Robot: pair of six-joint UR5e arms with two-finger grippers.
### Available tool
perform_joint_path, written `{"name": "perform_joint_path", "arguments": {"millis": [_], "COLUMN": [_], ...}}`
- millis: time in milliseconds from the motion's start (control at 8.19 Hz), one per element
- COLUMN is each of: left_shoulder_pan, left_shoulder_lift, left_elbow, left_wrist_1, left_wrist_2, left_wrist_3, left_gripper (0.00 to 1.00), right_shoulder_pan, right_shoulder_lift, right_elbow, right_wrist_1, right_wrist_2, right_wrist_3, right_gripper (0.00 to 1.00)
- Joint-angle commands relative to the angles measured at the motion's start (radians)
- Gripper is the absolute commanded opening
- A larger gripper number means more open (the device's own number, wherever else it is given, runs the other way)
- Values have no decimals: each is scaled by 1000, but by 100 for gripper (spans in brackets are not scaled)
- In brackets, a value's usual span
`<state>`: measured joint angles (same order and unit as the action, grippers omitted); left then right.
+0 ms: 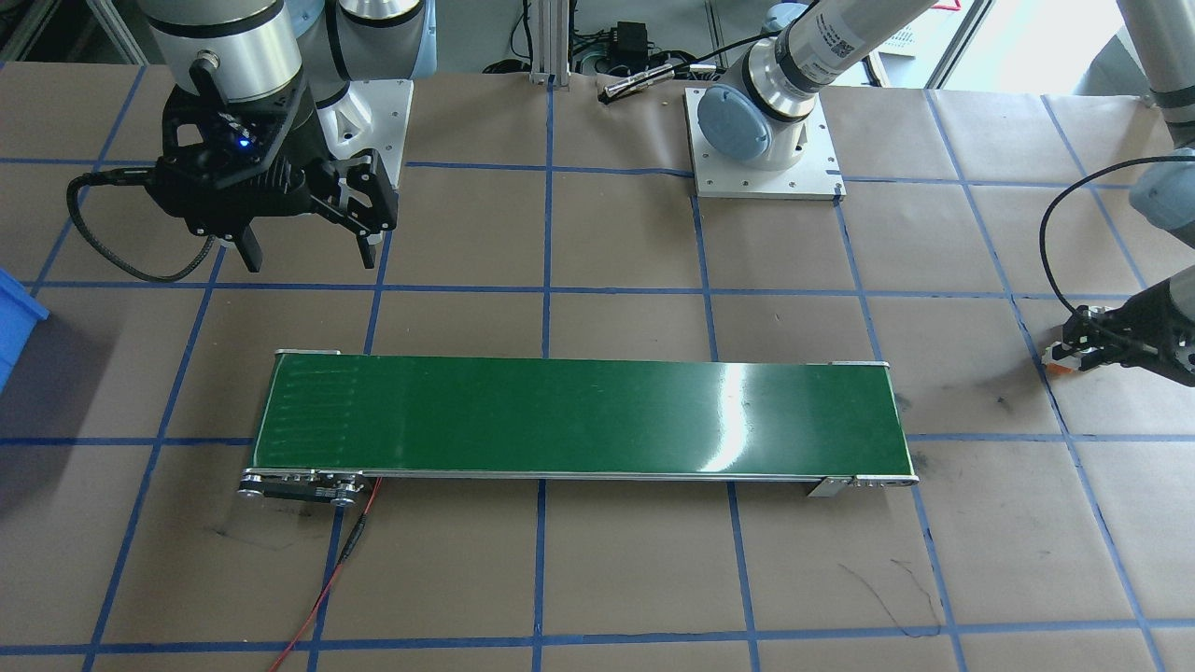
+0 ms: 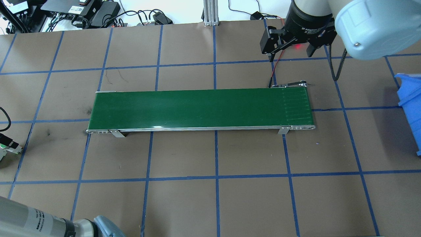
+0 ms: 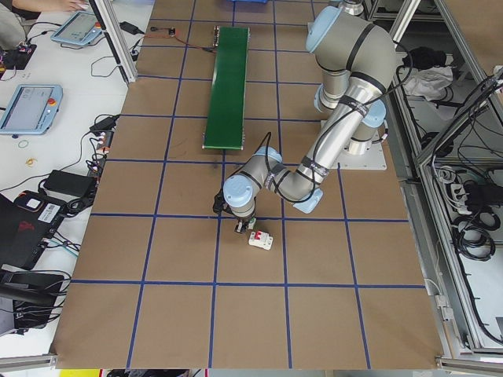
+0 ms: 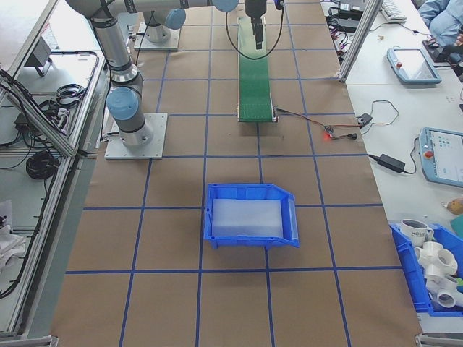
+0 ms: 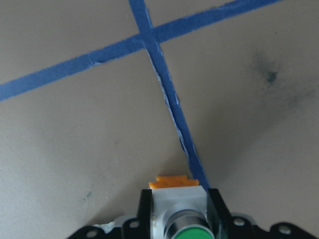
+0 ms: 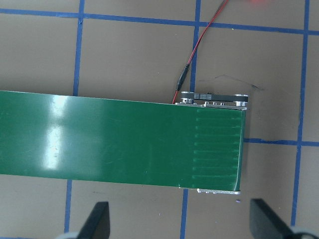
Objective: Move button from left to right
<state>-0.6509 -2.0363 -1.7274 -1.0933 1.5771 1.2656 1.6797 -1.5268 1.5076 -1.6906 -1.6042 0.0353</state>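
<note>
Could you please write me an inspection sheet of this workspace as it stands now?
Surface: table in brown paper with a blue tape grid; green conveyor belt bare.
Job's things: button between the left gripper's fingers, at the table's left end.
Clutter: white breaker beside the left gripper; blue bin at the right end.
Grippers: left gripper shut on the button; right gripper open above the table, beside the belt's right end.
Cables: red wire at the belt's right end.
Surroundings: teach pendants on side benches.
</note>
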Motion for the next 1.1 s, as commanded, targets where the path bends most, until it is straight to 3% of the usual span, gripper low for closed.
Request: {"name": "perform_joint_path", "arguments": {"millis": [0,122,366,611,855,977], "left_shoulder_pan": [-7,-18,-123,-272,-381,-427], "left_shoulder_lift": [39,88,213,272,268,262], "left_elbow": [9,9,11,9,9,9], "left_wrist_1": [-32,-72,-172,-204,-192,-188], "left_wrist_2": [1,-6,-8,-102,-200,-221], "left_wrist_3": [-3,-24,-189,-397,-646,-714], "left_gripper": [0,0,0,0,0,0], "right_shoulder_pan": [-1,-1,-1,-1,-1,-1], "right_shoulder_lift": [-1,0,-1,-3,2,1], "right_elbow": [0,0,0,0,2,3], "right_wrist_1": [-20,-21,-21,-20,-18,-18], "right_wrist_2": [-2,-2,-2,-2,-2,-2], "right_wrist_3": [2,2,2,0,2,2], "right_gripper": [100,100,100,100,100,100]}}
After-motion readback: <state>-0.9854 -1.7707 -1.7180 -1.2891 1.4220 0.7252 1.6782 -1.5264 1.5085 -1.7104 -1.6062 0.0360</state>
